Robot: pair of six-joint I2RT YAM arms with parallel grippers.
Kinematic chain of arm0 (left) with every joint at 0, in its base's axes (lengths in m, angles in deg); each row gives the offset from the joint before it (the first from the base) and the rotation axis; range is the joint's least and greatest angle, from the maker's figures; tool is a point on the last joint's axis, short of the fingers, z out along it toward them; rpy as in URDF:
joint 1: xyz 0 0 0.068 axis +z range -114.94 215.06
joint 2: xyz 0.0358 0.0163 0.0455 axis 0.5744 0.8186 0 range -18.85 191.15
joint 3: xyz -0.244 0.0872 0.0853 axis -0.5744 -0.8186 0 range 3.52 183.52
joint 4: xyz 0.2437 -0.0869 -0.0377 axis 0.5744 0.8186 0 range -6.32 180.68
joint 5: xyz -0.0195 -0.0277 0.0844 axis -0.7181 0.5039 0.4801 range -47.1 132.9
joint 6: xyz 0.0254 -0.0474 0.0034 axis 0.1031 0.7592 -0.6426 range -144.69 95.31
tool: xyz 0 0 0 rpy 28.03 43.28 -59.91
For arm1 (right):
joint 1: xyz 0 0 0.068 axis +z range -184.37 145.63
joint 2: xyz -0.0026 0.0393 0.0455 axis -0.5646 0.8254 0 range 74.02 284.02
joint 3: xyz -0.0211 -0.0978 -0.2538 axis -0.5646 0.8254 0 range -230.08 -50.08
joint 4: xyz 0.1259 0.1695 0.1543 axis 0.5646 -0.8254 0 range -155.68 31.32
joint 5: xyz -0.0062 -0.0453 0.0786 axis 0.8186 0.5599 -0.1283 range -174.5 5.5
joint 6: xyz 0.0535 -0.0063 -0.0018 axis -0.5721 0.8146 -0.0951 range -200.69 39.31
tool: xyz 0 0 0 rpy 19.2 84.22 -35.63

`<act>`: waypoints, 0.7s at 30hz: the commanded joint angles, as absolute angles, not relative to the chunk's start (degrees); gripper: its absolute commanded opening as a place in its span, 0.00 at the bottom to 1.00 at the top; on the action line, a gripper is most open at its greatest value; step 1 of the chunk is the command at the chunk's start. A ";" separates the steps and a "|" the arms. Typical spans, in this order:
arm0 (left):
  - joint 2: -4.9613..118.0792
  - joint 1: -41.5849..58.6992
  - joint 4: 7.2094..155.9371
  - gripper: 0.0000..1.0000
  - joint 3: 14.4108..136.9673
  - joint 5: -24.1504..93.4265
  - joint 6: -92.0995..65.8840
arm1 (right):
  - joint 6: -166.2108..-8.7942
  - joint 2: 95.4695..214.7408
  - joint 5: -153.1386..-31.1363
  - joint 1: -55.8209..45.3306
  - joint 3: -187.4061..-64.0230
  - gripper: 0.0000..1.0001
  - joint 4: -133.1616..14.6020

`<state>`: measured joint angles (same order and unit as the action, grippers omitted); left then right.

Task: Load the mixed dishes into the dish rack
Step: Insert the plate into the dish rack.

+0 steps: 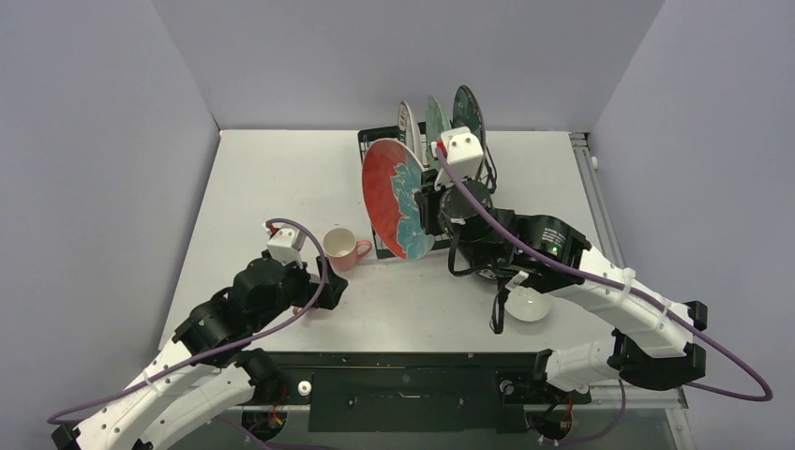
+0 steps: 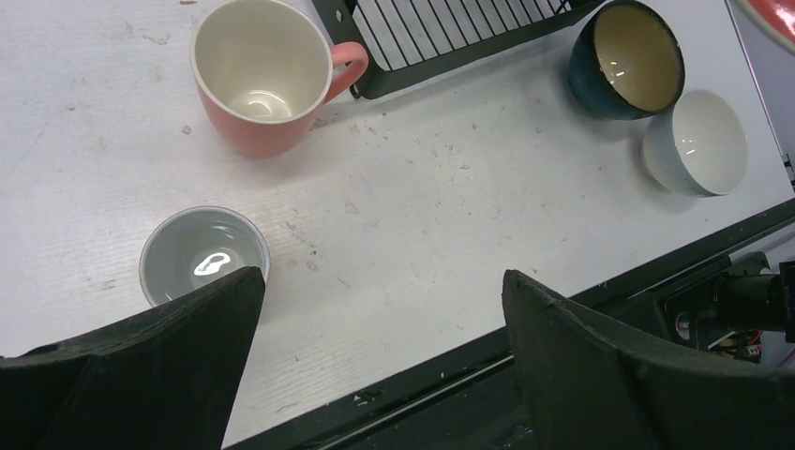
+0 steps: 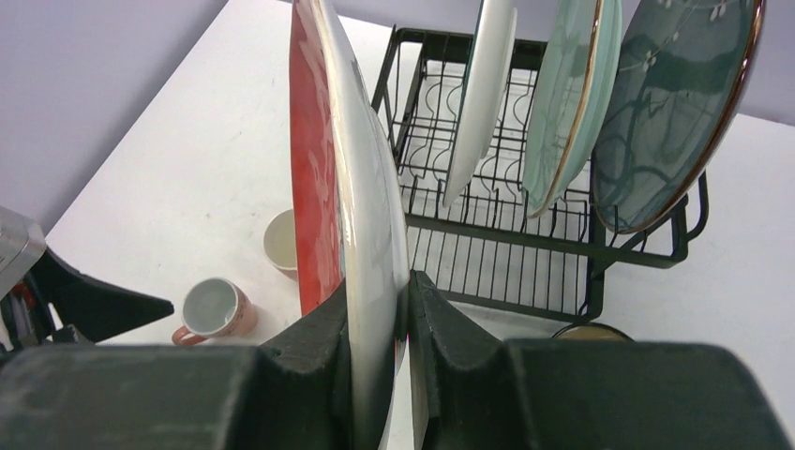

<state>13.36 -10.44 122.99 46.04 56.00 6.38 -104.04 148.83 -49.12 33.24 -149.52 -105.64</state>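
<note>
My right gripper [image 3: 401,319] is clamped on the right rim of the red-orange plate [image 3: 317,206], holding it on edge and roughly upright, in the air just in front of and to the left of the dish rack [image 3: 436,37]. It is not seated yet. Three plates already stand in the upright slots: the white plate [image 3: 483,94], the light green plate [image 3: 572,94] and the dark teal plate [image 3: 675,112]. The free wires beside the white one look to me like the slot to aim for. To do this well I want the plate's plane lined up with its neighbours before I lower it. It leans a touch now, so I would square the wrist first, then come down slowly until the bottom rim drops between two wires, and only then let go. The danger I see is clipping the white plate with the pale back on the way in, so I would give it room on that side. My left gripper [image 2: 382,281] hangs wide apart and empty over the table [image 2: 450,216], near the pink mug [image 2: 267,75] and a small pale cup [image 2: 204,255]. The dark bowl [image 2: 626,58] and the small white bowl [image 2: 696,141] wait beside the rack's front corner. I would leave that arm parked — it is clear of the plate's path.
</note>
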 commanded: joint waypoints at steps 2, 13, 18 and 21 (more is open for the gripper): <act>12.24 -9.42 122.21 0.96 46.45 56.27 6.64 | -99.97 150.54 -41.84 33.74 -156.36 0.00 -91.93; 11.61 -8.23 122.01 0.96 46.26 55.44 6.39 | -95.06 154.98 -35.13 33.74 -158.83 0.00 -83.19; 11.41 -7.60 121.89 0.96 46.23 55.09 6.24 | -92.23 155.82 -31.63 33.78 -156.11 0.00 -75.39; 11.32 -7.27 121.85 0.96 46.23 54.91 6.12 | -89.87 156.92 -29.32 33.83 -155.63 0.00 -71.71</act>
<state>11.96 -7.95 122.99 46.00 55.63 6.36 -93.18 157.53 -36.12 33.29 -154.37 -89.03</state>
